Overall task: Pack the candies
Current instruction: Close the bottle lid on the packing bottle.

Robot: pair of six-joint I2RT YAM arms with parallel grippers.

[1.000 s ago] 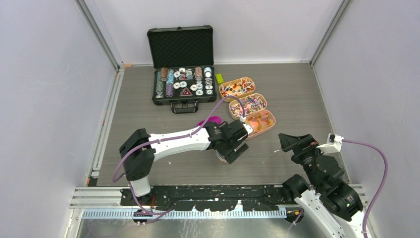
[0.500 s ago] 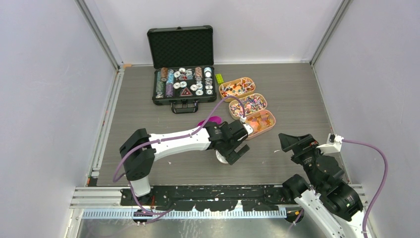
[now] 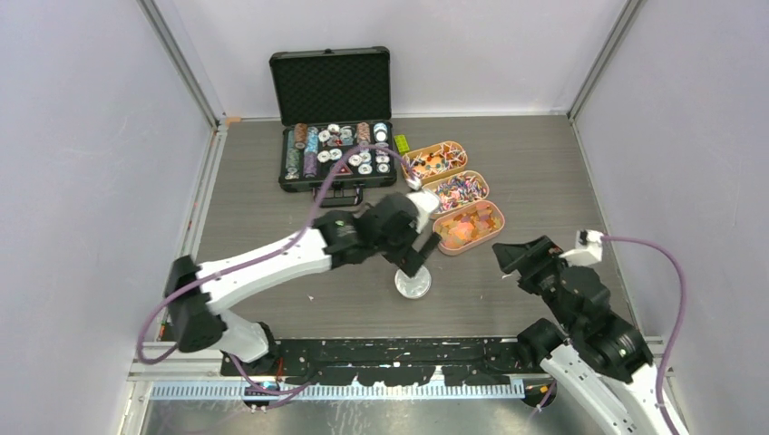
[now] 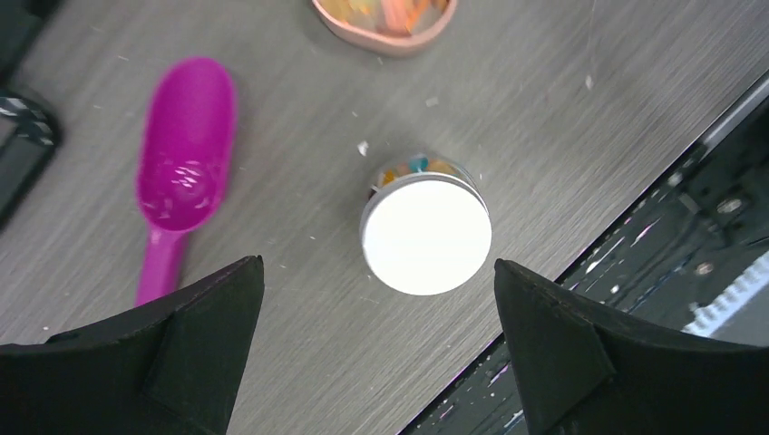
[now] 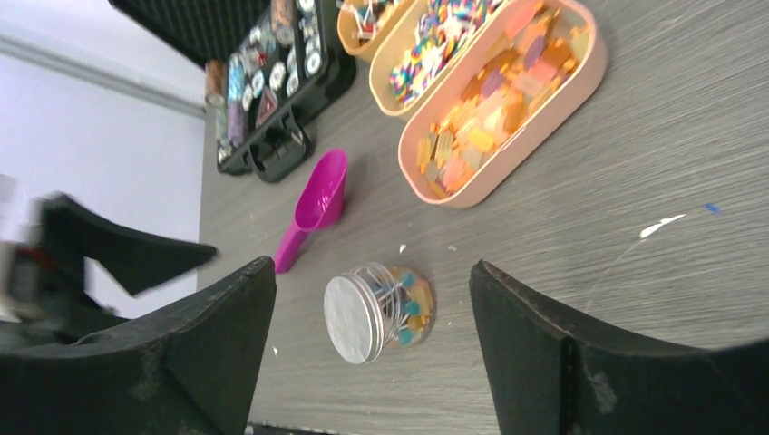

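Observation:
Candies fill three peach trays (image 3: 454, 191), the nearest holding orange and pink ones (image 5: 490, 118). More candies (image 5: 410, 306) show through a small clear jar (image 3: 413, 285) with a silver lid (image 4: 426, 234) that stands alone on the table. My left gripper (image 3: 415, 254) hovers open above and just behind the jar, which lies below its spread fingertips in the left wrist view (image 4: 378, 265). My right gripper (image 3: 512, 258) is open to the jar's right, facing it (image 5: 372, 265). The magenta scoop (image 4: 181, 154) lies empty left of the jar.
An open black case of poker chips (image 3: 335, 154) sits at the back, with a small yellow-green block (image 3: 401, 143) beside it. White crumbs dot the table near the jar. The table's near edge and black rail (image 4: 671, 272) run close in front of the jar.
My left gripper has let go of the jar, risen and drawn back towards the trays; the jar stays standing. The right gripper has edged forward and left.

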